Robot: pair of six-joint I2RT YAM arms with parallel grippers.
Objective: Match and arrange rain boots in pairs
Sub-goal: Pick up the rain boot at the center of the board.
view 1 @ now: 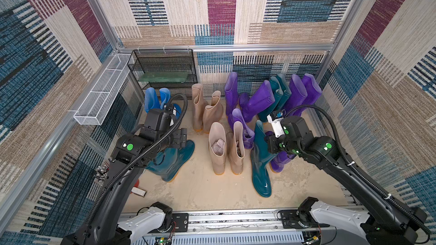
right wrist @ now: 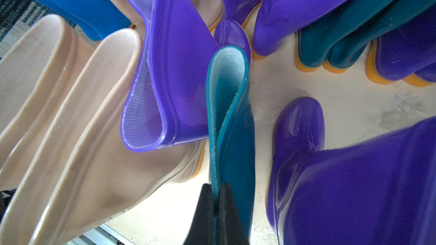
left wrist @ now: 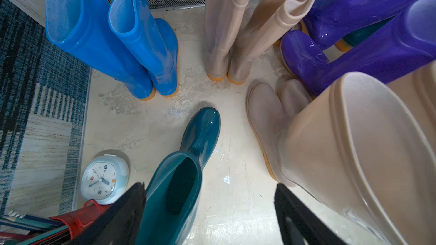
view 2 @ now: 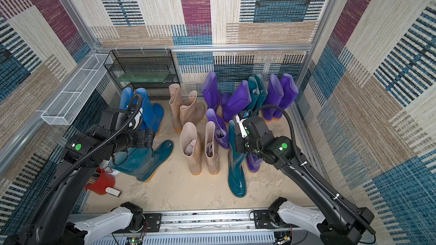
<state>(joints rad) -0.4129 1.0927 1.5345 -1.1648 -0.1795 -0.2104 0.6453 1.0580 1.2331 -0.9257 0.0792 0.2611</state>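
My right gripper (right wrist: 215,186) is shut on the top rim of a tall dark teal rain boot (right wrist: 232,119). That boot (view 1: 259,161) stands at the front right, between a beige pair (view 1: 224,152) and a short purple boot (view 1: 280,161). My left gripper (left wrist: 208,185) is open above a short teal boot (left wrist: 181,185), with one finger beside its shaft. In both top views this boot (view 1: 174,159) (view 2: 146,159) stands under the left arm. At the back stand a blue pair (view 1: 155,98), a tall beige pair (view 1: 205,109), several purple boots (view 1: 259,100) and a teal pair (view 1: 279,93).
A black mesh rack (view 1: 165,67) stands at the back left, and a white wire basket (view 1: 103,95) hangs on the left wall. A red cup of pencils (view 2: 101,181), a small clock (left wrist: 105,179) and a white object (view 1: 139,191) lie at the front left. Carpeted walls close in three sides.
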